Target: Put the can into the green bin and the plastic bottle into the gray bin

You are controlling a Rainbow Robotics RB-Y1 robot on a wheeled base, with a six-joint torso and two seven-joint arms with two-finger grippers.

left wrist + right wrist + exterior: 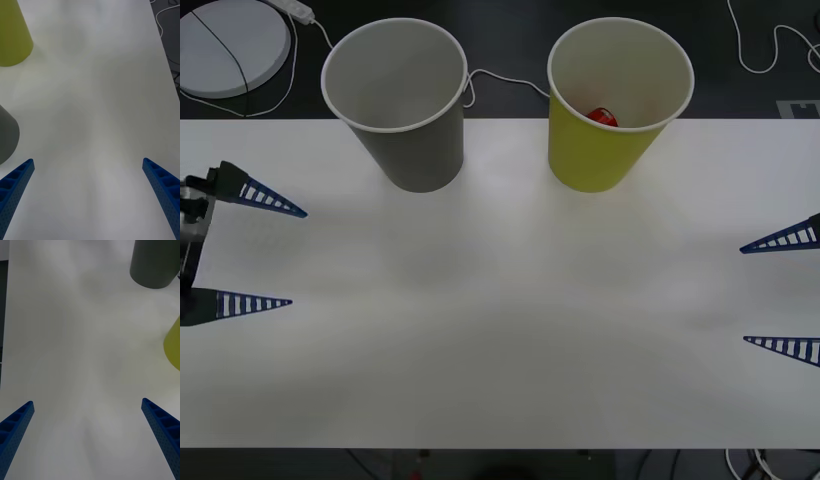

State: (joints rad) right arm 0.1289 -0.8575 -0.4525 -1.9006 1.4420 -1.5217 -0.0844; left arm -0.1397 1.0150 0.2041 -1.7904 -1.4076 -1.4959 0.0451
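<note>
The left gripper (88,176) hangs over the white counter (97,112) with its two blue ribbed fingers (17,183) spread wide apart, one at each lower corner, and bare counter between them. Ahead of the fingers on one side stands the gray bin (6,138), its dark wall cut off at the picture's edge, and farther along that same side stands the green bin (13,37), apart from the gray one. Beyond the counter's far edge white cables (165,18) lie on a dark floor (173,48).
</note>
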